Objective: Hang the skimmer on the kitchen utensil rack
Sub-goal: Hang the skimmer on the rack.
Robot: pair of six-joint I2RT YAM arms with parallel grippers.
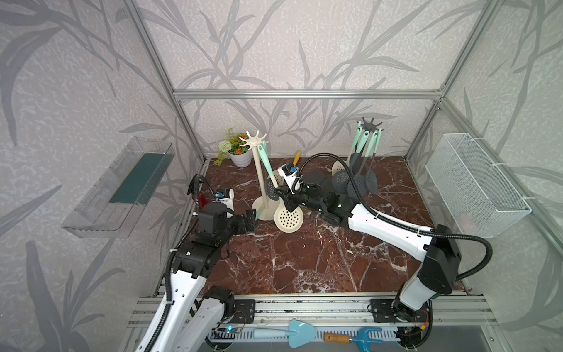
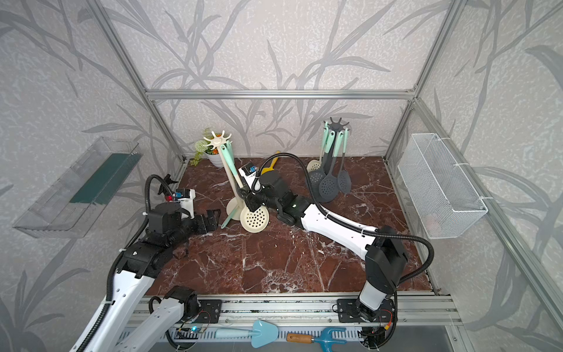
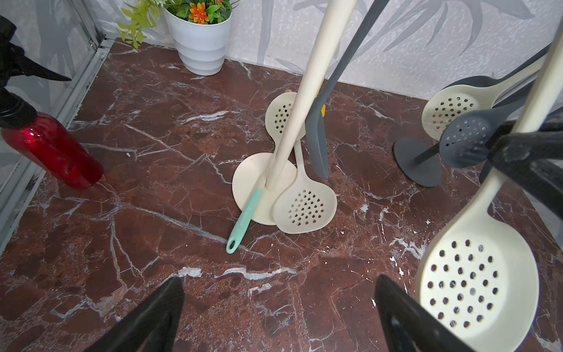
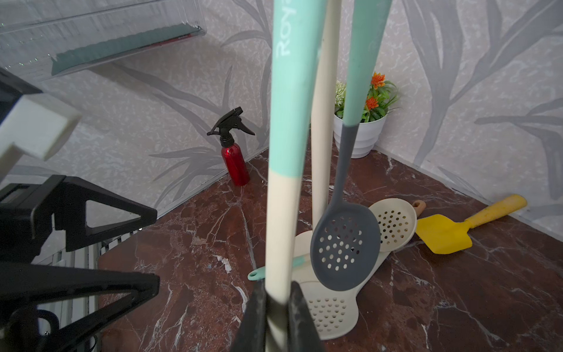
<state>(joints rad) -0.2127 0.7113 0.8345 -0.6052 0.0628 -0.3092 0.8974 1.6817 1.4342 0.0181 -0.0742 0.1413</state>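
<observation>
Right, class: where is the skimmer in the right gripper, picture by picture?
In a top view: the held skimmer, cream head at centre, right of the cream rack foot.
In a top view: the skimmer likewise at centre.
Left wrist: its head, close up, beside the open left gripper.
Right wrist: its cream-and-mint handle rises from the shut right gripper.
Shared landmark: the rack's pole.

Rack (image 1: 259,179) mid-frame on bench (image 1: 304,259). Pot (image 1: 240,157) behind it, upper left, against back wall. Second rack (image 1: 362,143) upper right. Skimmer (image 1: 288,218) just lower right of rack's base. Bottle (image 1: 202,199) at bench's left edge.
</observation>
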